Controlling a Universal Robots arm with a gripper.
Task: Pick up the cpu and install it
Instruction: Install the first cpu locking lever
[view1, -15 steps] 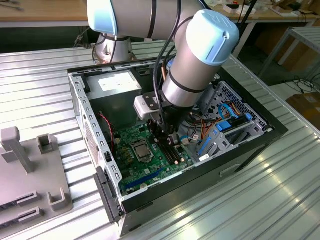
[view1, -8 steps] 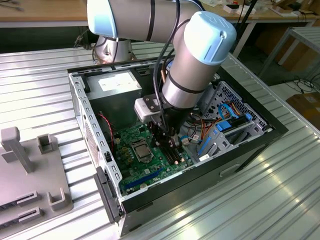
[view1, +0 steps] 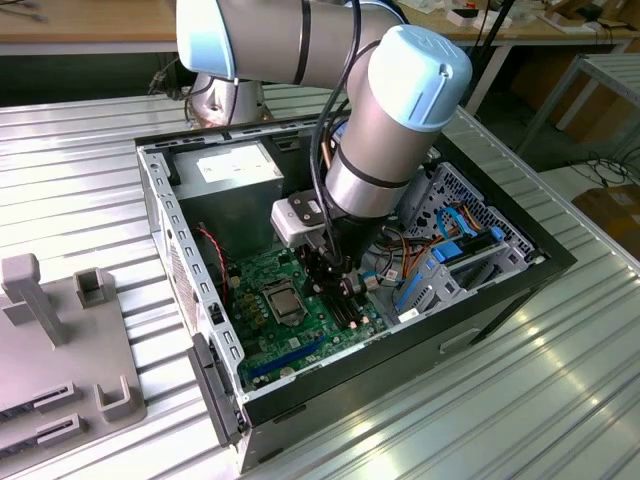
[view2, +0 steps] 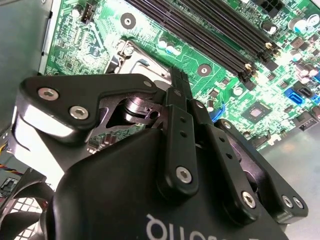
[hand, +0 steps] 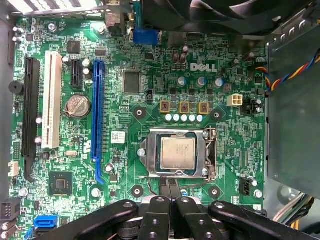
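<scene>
Cpu (hand: 177, 152), silver-grey top up, sits flat in its socket frame (hand: 176, 152) on the green motherboard (hand: 125, 125) inside the open computer case (view1: 200, 300). Just beside that socket, off the frame's edge, hangs the tool (hand: 170, 189), its two slim black fingers (hand: 165, 186) pressed together with nothing between them, apart from the chip.

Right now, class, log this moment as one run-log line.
gripper: shut, empty, beside socket | small square silver-grey cpu: seated in socket | green motherboard: in case
</scene>
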